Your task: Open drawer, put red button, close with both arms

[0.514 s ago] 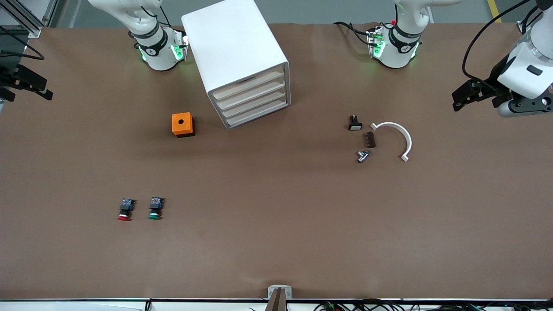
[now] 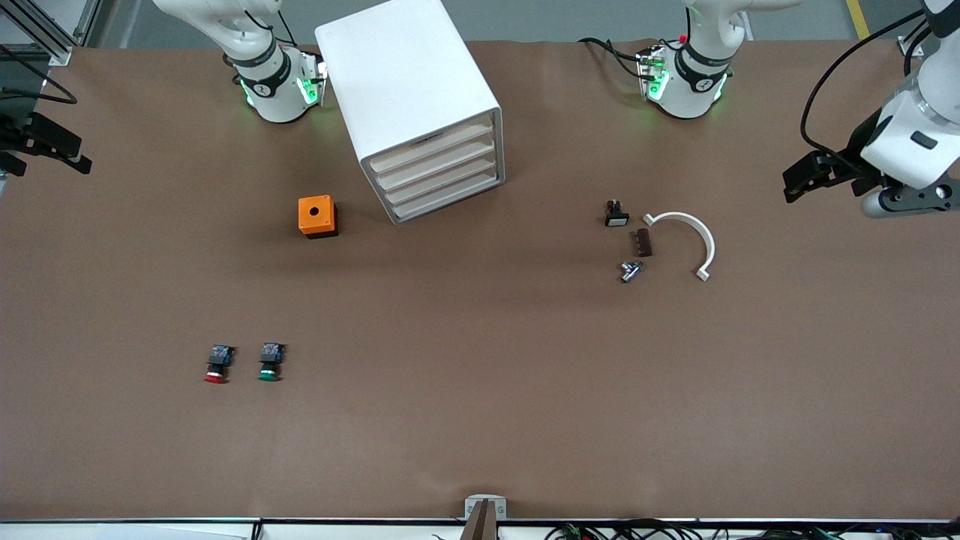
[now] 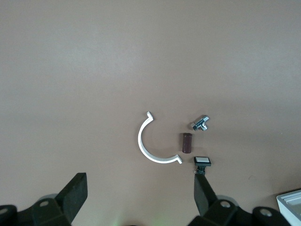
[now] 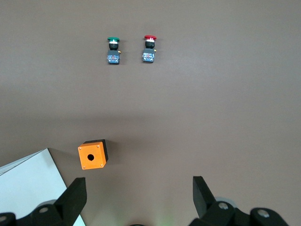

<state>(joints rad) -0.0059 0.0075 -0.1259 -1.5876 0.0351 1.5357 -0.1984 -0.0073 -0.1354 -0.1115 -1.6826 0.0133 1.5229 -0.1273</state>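
Observation:
The white cabinet (image 2: 409,90) stands between the arm bases, and its four beige-fronted drawers (image 2: 439,174) are all shut. The red button (image 2: 216,366) lies on the table toward the right arm's end, nearer the front camera, beside a green-capped one (image 2: 269,363). It also shows in the right wrist view (image 4: 149,48). My right gripper (image 2: 46,144) is open and empty, up at the right arm's end of the table; in its wrist view (image 4: 138,195) the jaws stand wide apart. My left gripper (image 2: 808,174) is open and empty, up over the left arm's end (image 3: 139,195).
A small orange box with a round hole (image 2: 317,216) sits beside the cabinet. Under the left gripper's view lie a white arc piece (image 3: 150,143), a brown piece (image 3: 187,142), a metal fitting (image 3: 201,123) and a black switch with a white face (image 3: 202,163).
The left arm's hand has shifted slightly, a little lower in the front view. The right arm and all things on the table have not moved.

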